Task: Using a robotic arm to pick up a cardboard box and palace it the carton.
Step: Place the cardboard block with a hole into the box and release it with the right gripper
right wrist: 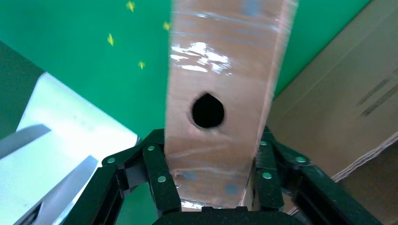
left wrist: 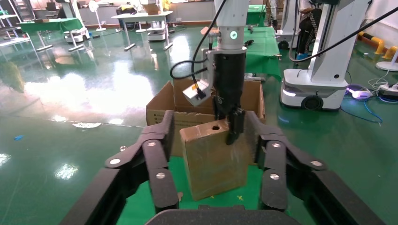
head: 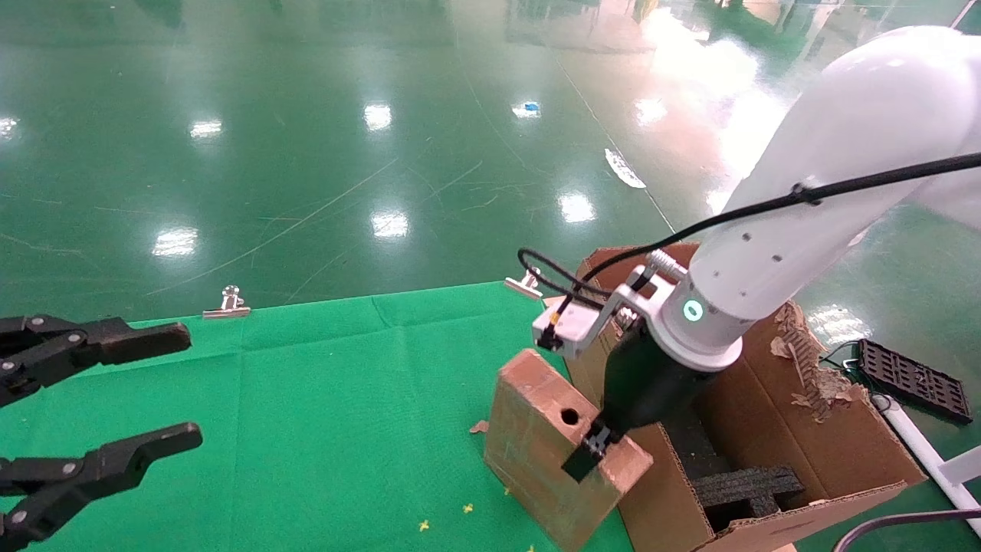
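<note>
Left gripper [head: 115, 399] parked at the left edge over the green cloth [head: 322, 399], fingers spread apart, nothing between them. Cardboard box [head: 544, 445] stands on edge near the cloth's right side, just beside the carton [head: 828, 452]. Right gripper [head: 594, 452] of the robotic arm [head: 828, 199] clamped on the box's top narrow side, next to its round hole.
</note>
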Robot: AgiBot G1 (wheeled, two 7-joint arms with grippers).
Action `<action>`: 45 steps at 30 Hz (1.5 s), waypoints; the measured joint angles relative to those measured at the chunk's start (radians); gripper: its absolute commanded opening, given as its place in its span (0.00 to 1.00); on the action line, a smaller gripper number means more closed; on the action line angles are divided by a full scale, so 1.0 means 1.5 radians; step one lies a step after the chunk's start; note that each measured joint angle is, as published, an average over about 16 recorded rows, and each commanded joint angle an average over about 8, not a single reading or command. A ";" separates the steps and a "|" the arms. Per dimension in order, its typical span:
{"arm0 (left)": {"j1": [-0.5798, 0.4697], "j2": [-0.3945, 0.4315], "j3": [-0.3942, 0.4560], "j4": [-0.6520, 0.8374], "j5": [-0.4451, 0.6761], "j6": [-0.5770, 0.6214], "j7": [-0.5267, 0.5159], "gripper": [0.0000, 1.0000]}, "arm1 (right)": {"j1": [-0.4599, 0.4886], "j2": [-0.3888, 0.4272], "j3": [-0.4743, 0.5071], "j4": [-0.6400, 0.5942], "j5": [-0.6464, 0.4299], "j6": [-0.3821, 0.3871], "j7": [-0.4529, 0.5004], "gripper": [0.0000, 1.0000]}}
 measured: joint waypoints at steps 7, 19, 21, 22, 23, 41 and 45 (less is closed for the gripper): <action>0.000 0.000 0.000 0.000 0.000 0.000 0.000 0.00 | 0.055 0.076 0.054 -0.012 0.027 0.032 -0.087 0.00; 0.000 0.000 0.001 0.000 -0.001 0.000 0.000 0.00 | 0.169 0.211 0.114 -0.129 0.000 0.024 -0.206 0.00; 0.000 0.000 0.001 0.000 -0.001 0.000 0.000 0.00 | 0.179 0.225 0.111 -0.154 -0.017 0.012 -0.214 0.00; 0.000 0.000 0.001 0.000 -0.001 0.000 0.000 0.00 | 0.183 0.231 0.109 -0.165 -0.026 0.006 -0.216 0.00; 0.000 0.000 0.001 0.000 -0.001 0.000 0.000 0.06 | 0.185 0.237 0.106 -0.176 -0.035 0.000 -0.218 0.00; 0.000 -0.001 0.002 0.000 -0.001 -0.001 0.001 1.00 | 0.065 0.271 0.023 -0.308 -0.082 -0.011 -0.201 0.00; 0.000 -0.001 0.002 0.000 -0.001 -0.001 0.001 1.00 | 0.033 0.257 0.011 -0.338 -0.082 0.006 -0.199 0.00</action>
